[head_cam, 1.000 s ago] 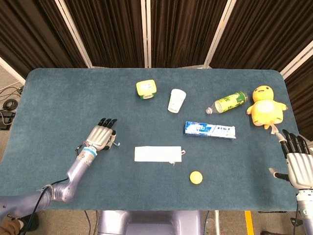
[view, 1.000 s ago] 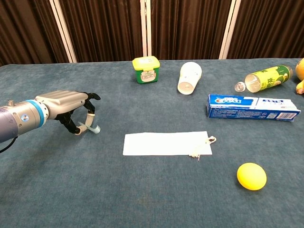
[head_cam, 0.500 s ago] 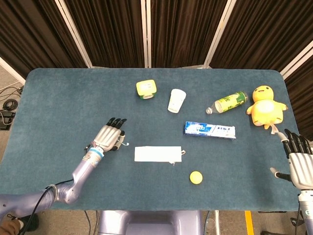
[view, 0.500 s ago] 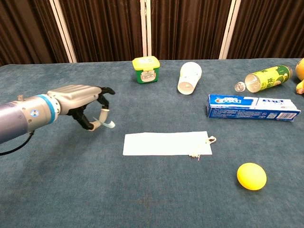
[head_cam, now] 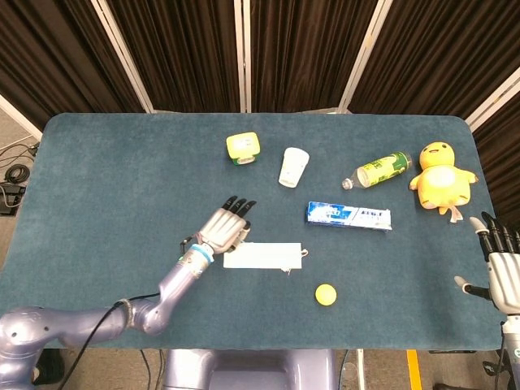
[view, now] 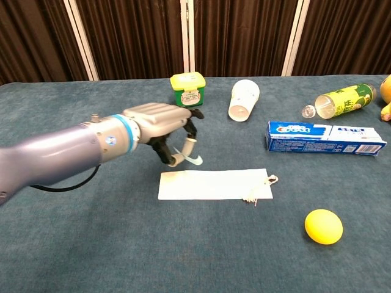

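My left hand [head_cam: 223,227] hovers palm down just above the left end of a flat white cloth [head_cam: 264,255] with a short string at its right edge. In the chest view the left hand [view: 165,122] has its fingers hanging loosely apart over the cloth [view: 214,184], with a small light-blue strip held between thumb and finger. At the table's near right corner my right hand [head_cam: 502,272] stands with its fingers spread and empty, nearest the yellow plush chick [head_cam: 441,177]. The chest view does not show the right hand.
On the blue table [head_cam: 97,179] lie a yellow ball [head_cam: 326,294], a blue-and-white toothpaste box [head_cam: 348,215], a tipped white cup [head_cam: 293,166], a yellow-lidded green tub [head_cam: 242,148] and a green bottle [head_cam: 378,171] on its side. Dark curtains stand behind.
My left hand has travelled right and slightly away from me, from the open left part of the table to the cloth's left end. The right hand has stayed almost in place.
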